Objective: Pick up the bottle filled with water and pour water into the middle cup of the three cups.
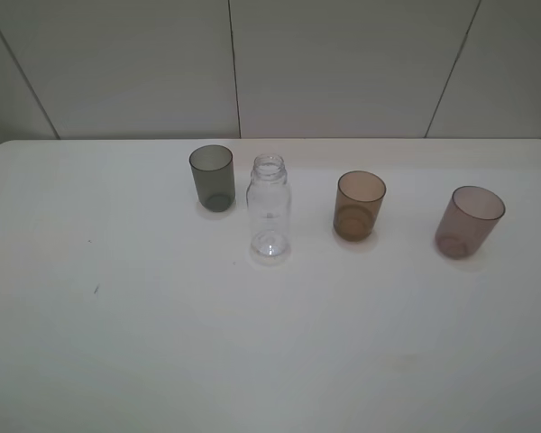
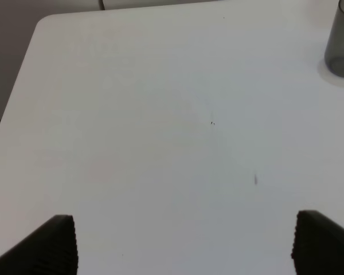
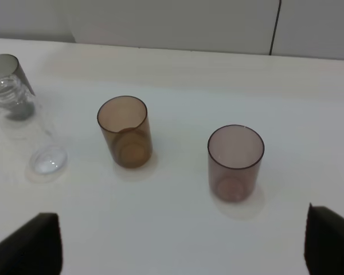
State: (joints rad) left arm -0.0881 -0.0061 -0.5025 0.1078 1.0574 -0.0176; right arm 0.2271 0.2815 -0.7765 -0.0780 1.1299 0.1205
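Note:
The clear bottle (image 1: 269, 209) stands upright and capless on the white table (image 1: 162, 343), between the smoky grey cup (image 1: 213, 177) and the amber-brown middle cup (image 1: 358, 206). The mauve-pink cup (image 1: 469, 222) stands at the right. No gripper shows in the exterior high view. In the left wrist view my left gripper (image 2: 183, 243) is open, its fingertips (image 2: 54, 243) wide apart over bare table, with the grey cup (image 2: 341, 40) far off. In the right wrist view my right gripper (image 3: 180, 246) is open, short of the amber cup (image 3: 125, 132), the pink cup (image 3: 235, 163) and the bottle (image 3: 26, 132).
The table's back edge (image 1: 270, 140) meets a pale panelled wall. Its rounded far left corner (image 2: 43, 23) shows in the left wrist view. Small dark specks (image 1: 96, 290) mark the tabletop at the left.

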